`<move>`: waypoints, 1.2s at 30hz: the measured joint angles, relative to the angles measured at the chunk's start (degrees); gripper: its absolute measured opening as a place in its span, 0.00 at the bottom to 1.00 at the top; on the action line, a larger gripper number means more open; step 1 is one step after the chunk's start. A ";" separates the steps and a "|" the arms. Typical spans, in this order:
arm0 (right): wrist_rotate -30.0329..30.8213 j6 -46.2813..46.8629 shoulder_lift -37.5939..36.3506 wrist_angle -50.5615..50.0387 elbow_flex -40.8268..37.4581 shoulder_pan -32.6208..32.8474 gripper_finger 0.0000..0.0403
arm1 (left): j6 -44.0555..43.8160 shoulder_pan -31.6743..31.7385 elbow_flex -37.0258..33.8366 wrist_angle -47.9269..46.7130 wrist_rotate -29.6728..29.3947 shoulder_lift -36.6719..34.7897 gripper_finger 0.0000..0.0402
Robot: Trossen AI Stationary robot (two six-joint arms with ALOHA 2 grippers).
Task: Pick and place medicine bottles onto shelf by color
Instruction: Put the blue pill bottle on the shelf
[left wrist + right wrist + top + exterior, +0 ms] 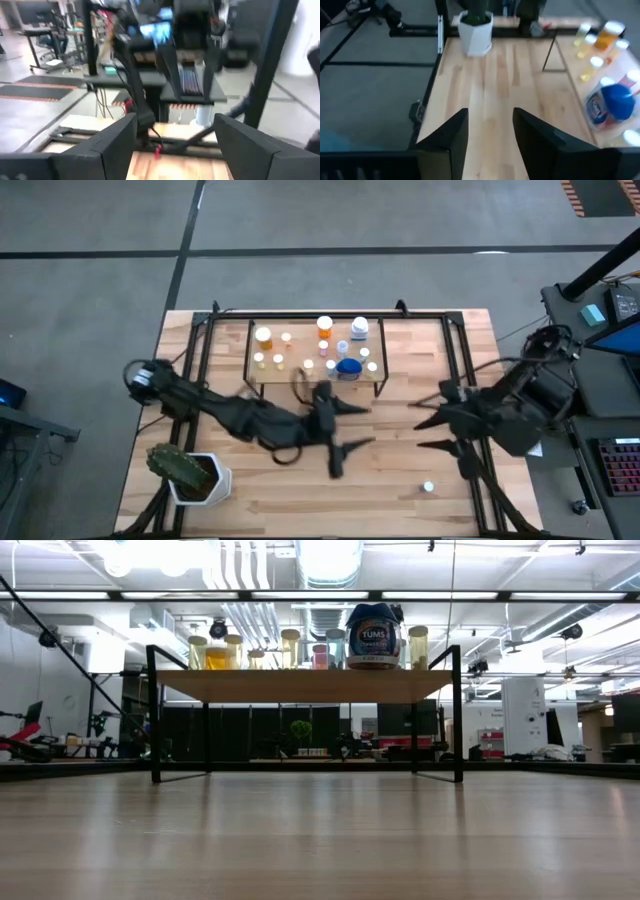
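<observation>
The shelf (300, 345) stands at the table's far middle, with several small medicine bottles upright on its board: orange ones (263, 337), white-capped ones (360, 328) and a wider blue bottle (347, 368), which also shows in the low view (373, 637) and the right wrist view (610, 102). One small white-capped bottle (428, 488) stands alone on the table near the front right. My left gripper (352, 427) is open and empty in front of the shelf, pointing right. My right gripper (425, 420) is open and empty to the right of it, pointing left.
A white pot with a green cactus (190, 472) stands at the table's near left corner and shows in the right wrist view (476, 27). Black frame rails run along the table's left and right sides. Bare wood lies between the shelf and the near edge.
</observation>
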 joint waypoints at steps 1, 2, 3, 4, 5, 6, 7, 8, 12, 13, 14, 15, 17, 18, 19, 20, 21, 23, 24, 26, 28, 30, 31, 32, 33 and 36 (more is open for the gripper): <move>2.24 -0.22 -0.56 1.00 -1.23 1.48 0.36 | 0.00 -0.25 0.90 -0.19 0.01 1.73 0.62; 4.79 -0.98 -1.21 2.34 -2.43 2.71 0.35 | 0.00 -0.38 1.48 -0.18 0.00 3.31 0.62; 7.44 -1.84 -2.05 4.02 -3.73 3.82 0.34 | -0.07 -0.42 1.81 -0.18 0.00 4.90 0.62; 10.07 -3.37 -2.91 6.11 -5.08 4.63 0.34 | -0.35 -0.42 1.91 -0.10 0.00 6.31 0.62; 12.43 -5.14 -3.96 8.73 -6.49 5.17 0.33 | -1.14 -0.39 1.83 -0.06 0.01 7.56 0.62; 14.35 -7.19 -5.09 11.83 -7.92 5.45 0.33 | -1.85 -0.36 1.45 0.14 0.10 8.78 0.62; 15.80 -9.41 -6.30 15.42 -9.46 5.52 0.32 | -2.54 -0.07 1.18 -0.04 0.26 10.02 0.62; 16.59 -11.73 -7.62 19.15 -11.07 5.51 0.31 | -2.75 0.28 1.00 0.11 0.35 11.39 0.62; 17.24 -20.55 -12.21 35.90 -18.22 4.87 0.29 | -2.75 0.84 0.86 3.55 2.90 17.88 0.62; 17.22 -22.22 -13.09 39.57 -20.00 4.71 0.29 | -2.83 0.77 1.12 5.79 2.83 19.79 0.62; 17.22 -23.73 -13.92 42.74 -21.58 4.61 0.28 | -3.08 0.53 1.38 8.63 2.84 21.53 0.62; 17.22 -24.39 -14.60 45.11 -23.06 4.59 0.28 | -3.50 0.24 1.64 11.76 2.84 23.35 0.62; 17.20 -24.73 -15.97 48.08 -25.60 4.59 0.27 | -5.40 0.04 2.33 18.69 2.84 26.88 0.62; 17.20 -24.35 -16.48 48.73 -26.66 4.61 0.26 | -6.22 0.00 2.66 21.63 2.79 28.59 0.62; 17.20 -23.77 -16.92 49.12 -27.66 4.59 0.26 | -7.12 0.00 2.84 24.20 2.78 30.24 0.62; 17.29 -23.28 -17.28 49.46 -28.59 4.59 0.25 | -7.55 0.09 2.95 26.22 2.67 31.88 0.62; 17.77 -22.27 -17.46 49.48 -29.40 4.59 0.25 | -7.55 0.15 3.14 28.02 2.65 33.54 0.62; 18.81 -20.68 -17.55 49.48 -30.78 4.59 0.24 | -7.54 0.22 3.58 30.47 2.90 36.57 0.62; 18.95 -20.11 -17.55 49.46 -31.40 4.59 0.23 | -7.56 0.19 3.97 31.48 3.20 37.76 0.62; 19.09 -19.22 -17.49 49.48 -32.54 4.59 0.22 | -7.56 0.02 6.20 32.66 3.62 40.50 0.62; 19.86 -18.46 -17.24 49.46 -33.47 4.59 0.21 | -7.53 -0.33 8.54 32.89 4.22 42.78 0.62; 20.56 -17.98 -16.92 49.48 -34.19 4.59 0.21 | -6.87 -0.62 10.82 32.84 4.95 45.21 0.62; 20.84 -17.88 -16.71 49.43 -34.47 4.59 0.21 | -5.73 -0.79 11.54 32.43 4.98 46.09 0.62; 21.39 -17.79 -16.58 49.42 -34.68 4.59 0.20 | -4.49 -0.92 12.22 32.25 4.95 46.80 0.62; 21.55 -17.77 -16.54 49.44 -34.84 4.57 0.20 | -3.42 -0.98 12.94 32.23 4.80 47.54 0.62; 21.61 -17.79 -16.60 49.48 -35.20 4.57 0.21 | -2.96 -0.93 15.18 32.88 4.42 49.31 0.62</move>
